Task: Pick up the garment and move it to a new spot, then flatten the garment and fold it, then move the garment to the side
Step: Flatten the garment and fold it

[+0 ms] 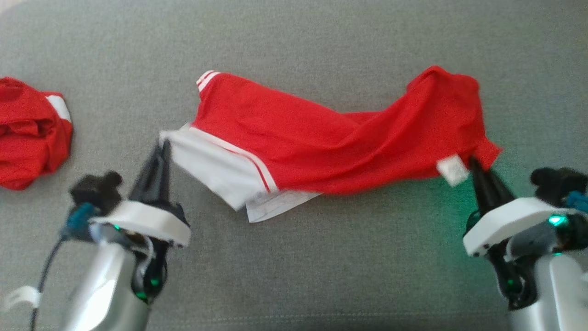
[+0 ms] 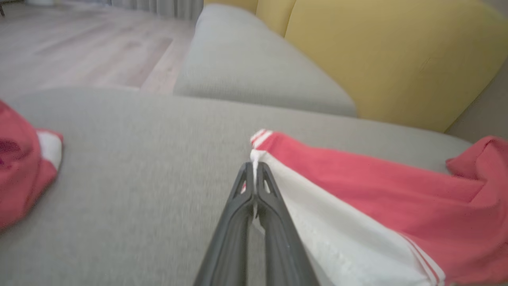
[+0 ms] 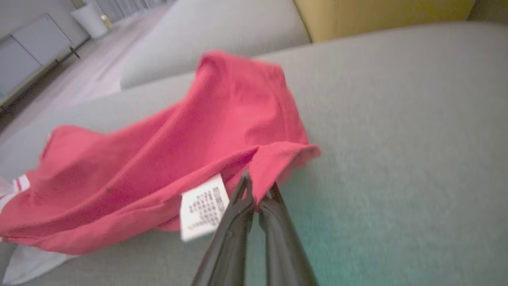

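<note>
Left gripper (image 1: 161, 146) is clamped on the white hem corner of the garment (image 1: 321, 138); right gripper (image 1: 474, 162) is clamped on its red edge beside the label (image 1: 452, 170). The garment lies slack across the middle of the cushion (image 1: 294, 276). Raise both ends evenly and draw them apart gently.

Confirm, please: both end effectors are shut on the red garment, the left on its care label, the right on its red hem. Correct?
Not quite. The left end effector is shut on the garment's white edge, not the care label, as the left wrist view shows. The right end effector is shut on the red hem.
</note>
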